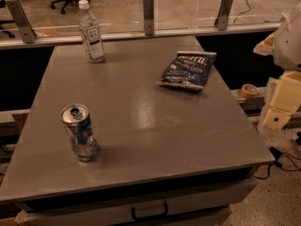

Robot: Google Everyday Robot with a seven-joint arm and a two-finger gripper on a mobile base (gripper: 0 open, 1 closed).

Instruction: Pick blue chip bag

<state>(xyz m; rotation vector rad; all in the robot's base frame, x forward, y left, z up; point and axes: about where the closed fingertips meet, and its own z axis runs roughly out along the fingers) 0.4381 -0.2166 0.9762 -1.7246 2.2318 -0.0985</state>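
Blue chip bag (188,69) near right table (141,126) edge; gripper (276,117) seemingly beyond it.

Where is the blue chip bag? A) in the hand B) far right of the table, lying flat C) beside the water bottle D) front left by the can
B: the blue chip bag lies flat at the table far right, apart from drink can and water bottle; the hand is beyond the right edge, not touching it.

Dim, warm light from above. Soft glare sheen across bench (141,79) centre. Gripper (281,105) at right edge, off the bench, shows washed pale.
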